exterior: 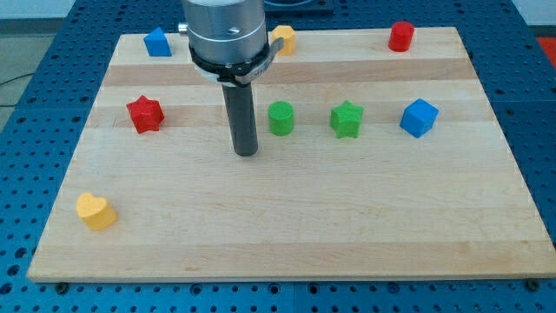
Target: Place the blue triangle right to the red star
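The blue triangle (157, 42) lies near the top left corner of the wooden board (287, 226). The red star (145, 113) lies at the left, below the triangle. My tip (246, 152) rests on the board near the middle, to the right of the red star and just left of the green cylinder (281, 118). The tip touches no block.
A green star (347, 119) and a blue cube (419, 117) lie in a row right of the green cylinder. A red cylinder (401, 36) is at the top right. A yellow block (283, 38) sits at the top behind the arm. A yellow heart (95, 211) is at the bottom left.
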